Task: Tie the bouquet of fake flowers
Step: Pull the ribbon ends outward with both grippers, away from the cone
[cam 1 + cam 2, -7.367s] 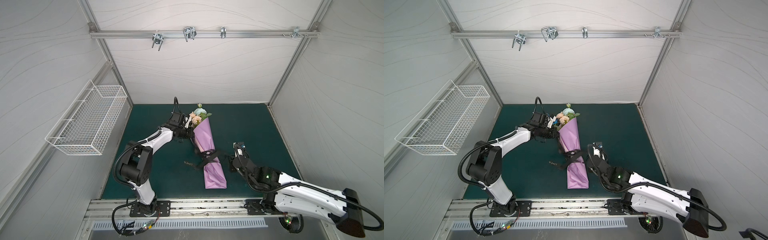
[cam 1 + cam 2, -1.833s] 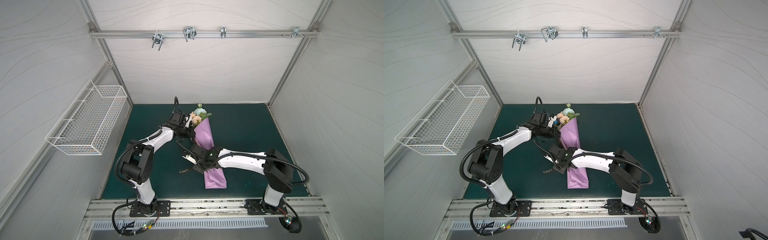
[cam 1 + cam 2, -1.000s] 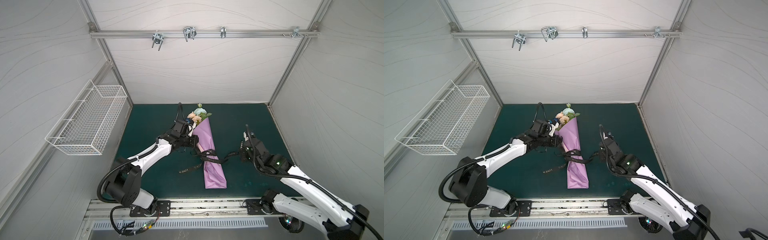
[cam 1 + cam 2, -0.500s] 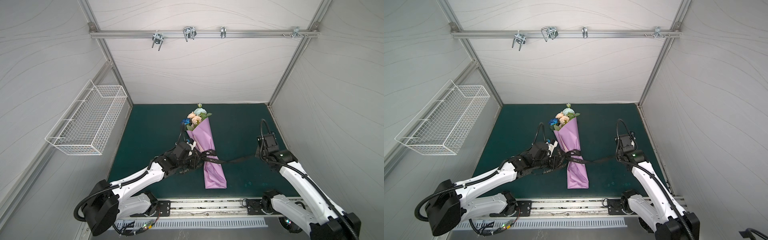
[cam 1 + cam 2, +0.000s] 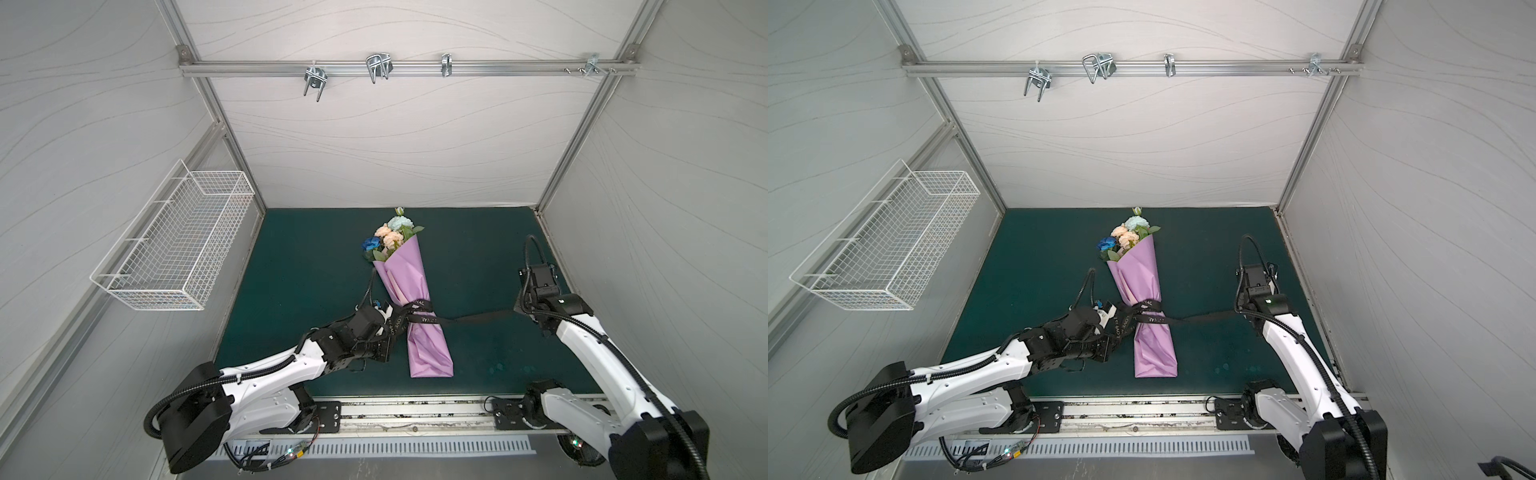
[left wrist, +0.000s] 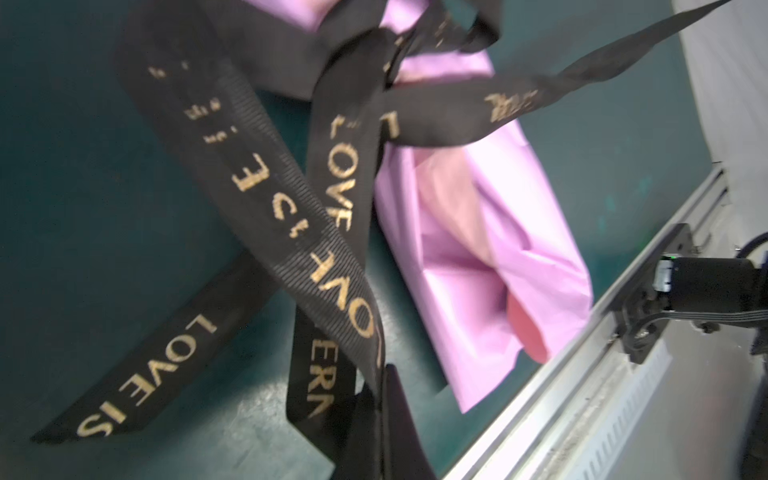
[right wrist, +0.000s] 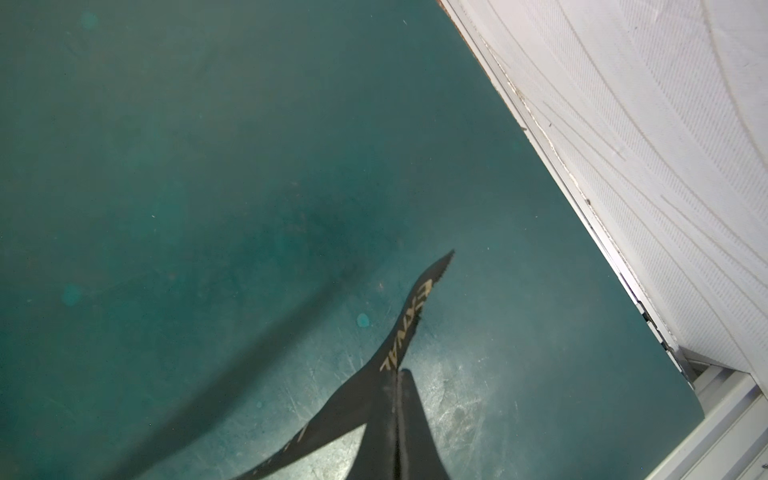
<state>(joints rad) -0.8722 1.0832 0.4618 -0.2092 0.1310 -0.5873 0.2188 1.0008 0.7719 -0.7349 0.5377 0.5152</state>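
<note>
One bouquet of peach and blue fake roses [image 5: 388,241] lies central on the green table [image 5: 311,257] in lilac paper [image 5: 417,286], black gold-lettered ribbon [image 5: 473,319] crossed around it. Low alongside, the left gripper [image 6: 386,370]; outstretched, the right gripper [image 7: 399,372]; each pinches a ribbon end, wider apart than a second ago.

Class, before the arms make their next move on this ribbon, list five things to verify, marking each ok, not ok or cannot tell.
1. Left gripper shut on black ribbon: ok.
2. Right gripper shut on its other end: ok.
3. Ribbon wraps the lilac paper: ok.
4. Knot snug: cannot tell.
5. Blooms of the bouquet of fake flowers free of the ribbon: ok.
</note>
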